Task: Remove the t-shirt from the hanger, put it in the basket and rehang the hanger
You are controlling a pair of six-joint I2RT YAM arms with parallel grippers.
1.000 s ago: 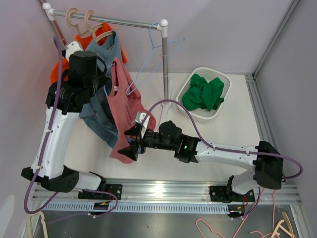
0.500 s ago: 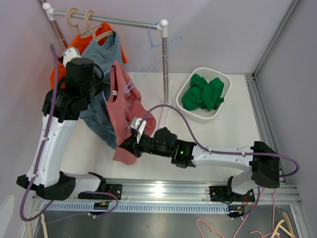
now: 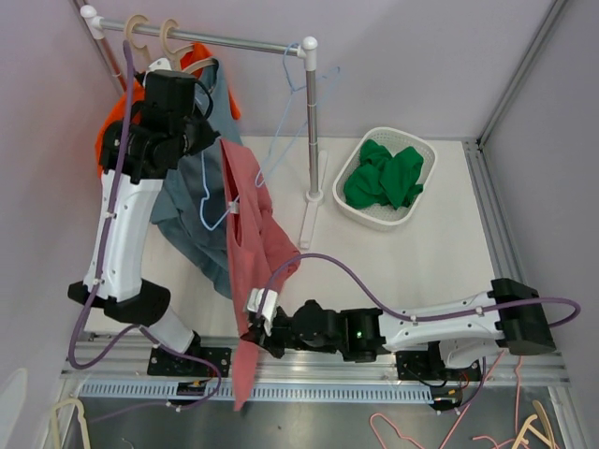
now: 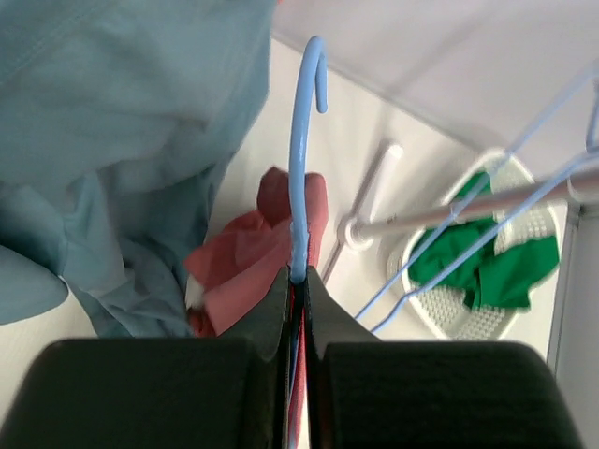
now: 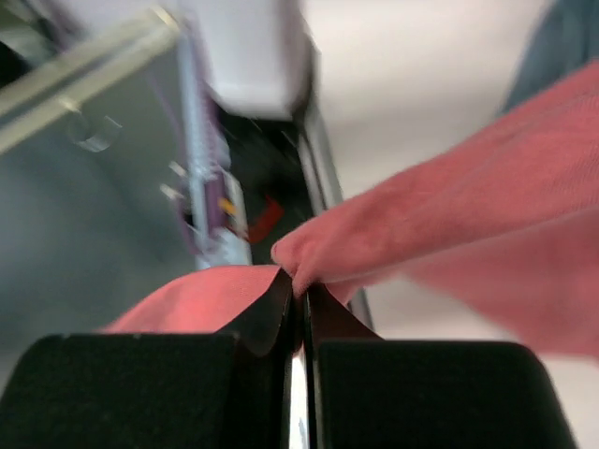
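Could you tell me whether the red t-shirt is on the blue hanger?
On: red t-shirt bunches at the blue hanger below its hook, stretched to the right gripper.

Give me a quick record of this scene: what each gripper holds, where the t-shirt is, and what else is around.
left gripper: shut on the blue hanger, just below its hook
right gripper: shut on a fold of the red t-shirt
red t-shirt: stretched from the hanger toward the near table edge
rack: holds an orange shirt and a blue shirt
basket: green cloth inside

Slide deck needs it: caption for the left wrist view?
Left gripper shut on blue hanger neck, red t-shirt bunched just beyond.
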